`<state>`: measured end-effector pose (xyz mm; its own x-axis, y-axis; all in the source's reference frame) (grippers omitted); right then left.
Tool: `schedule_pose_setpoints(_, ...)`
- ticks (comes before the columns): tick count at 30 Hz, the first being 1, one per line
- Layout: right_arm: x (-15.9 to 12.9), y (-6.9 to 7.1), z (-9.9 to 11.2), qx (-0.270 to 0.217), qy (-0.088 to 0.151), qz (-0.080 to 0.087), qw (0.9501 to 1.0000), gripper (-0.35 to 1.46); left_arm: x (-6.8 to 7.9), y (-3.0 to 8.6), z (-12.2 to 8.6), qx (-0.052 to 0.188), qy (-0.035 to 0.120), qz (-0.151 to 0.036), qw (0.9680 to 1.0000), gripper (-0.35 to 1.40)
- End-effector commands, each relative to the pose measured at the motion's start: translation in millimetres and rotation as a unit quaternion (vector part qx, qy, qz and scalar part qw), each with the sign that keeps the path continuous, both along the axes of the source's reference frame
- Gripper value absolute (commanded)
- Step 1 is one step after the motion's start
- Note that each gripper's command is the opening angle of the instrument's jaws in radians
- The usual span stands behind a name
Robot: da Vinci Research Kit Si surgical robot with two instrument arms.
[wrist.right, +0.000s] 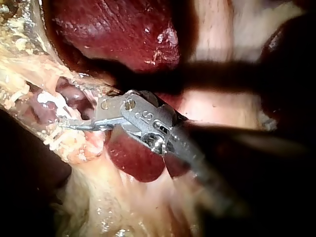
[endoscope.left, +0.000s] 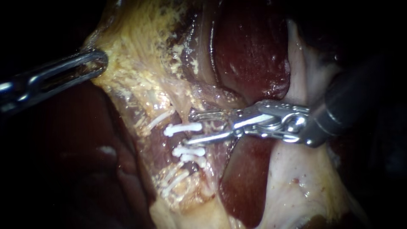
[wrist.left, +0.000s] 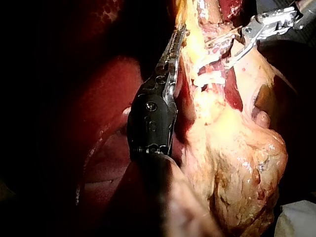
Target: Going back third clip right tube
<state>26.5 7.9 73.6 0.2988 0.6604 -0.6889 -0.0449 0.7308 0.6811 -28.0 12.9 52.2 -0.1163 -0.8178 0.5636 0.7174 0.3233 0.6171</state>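
The jaws of my right instrument [endoscope.left: 193,127] stand spread and hold nothing. The upper jaw lies above, and the lower jaw below, the near end of the top white clip [endoscope.left: 183,128], which sits across the tube [endoscope.left: 179,139]. From these views I cannot tell if either jaw touches this clip. Two more clips [endoscope.left: 189,151] sit close together a little further down the same tube, with a short bare piece of tube between them and the top one. I cannot say from the endoscope view if this is the right tube of the task. The jaws of my left instrument [endoscope.left: 95,63] are pressed together on the edge of the yellowish tissue [endoscope.left: 140,55], and they seem to pull it away from the dark liver [endoscope.left: 250,51], so the tube is stretched. I judge that the clip is already placed and the step in hand is to take the right instrument away. To do it well, the jaws should be kept spread and drawn straight back along the line of the shaft, without turning, so that no jaw hooks the clip or drags the tube. The left instrument should hold its pull steady meanwhile.
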Motion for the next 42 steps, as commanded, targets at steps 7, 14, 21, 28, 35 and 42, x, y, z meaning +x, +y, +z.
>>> schedule_pose_setpoints(7,-3.4,0.6,-3.5,-0.065,0.019,-0.018,0.9975,0.6,0.0,0.0,0.0,0.0,0.0,0.0,1.0,-0.35)
schedule_pose_setpoints(14,-5.3,-0.2,-5.5,-0.097,0.038,-0.039,0.9938,0.6,-0.2,-0.1,0.3,-0.001,0.0,0.0,1.0,-0.35)
schedule_pose_setpoints(21,-5.4,-0.1,-6.1,-0.109,0.043,-0.041,0.9922,0.6,-1.0,-0.2,1.7,0.002,0.003,0.005,1.0,-0.35)
schedule_pose_setpoints(28,-5.6,0.0,-6.3,-0.117,0.047,-0.041,0.9912,0.6,-3.9,-0.8,5.1,0.009,0.005,0.023,0.9997,-0.35)
schedule_pose_setpoints(35,-5.7,0.1,-6.8,-0.121,0.049,-0.042,0.9905,0.6,-7.9,-0.5,7.9,0.012,0.0,0.035,0.9993,-0.35)
schedule_pose_setpoints(42,-5.9,0.2,-7.0,-0.124,0.051,-0.042,0.9901,0.6,-9.5,-0.9,9.2,0.016,0.003,0.043,0.9989,-0.35)
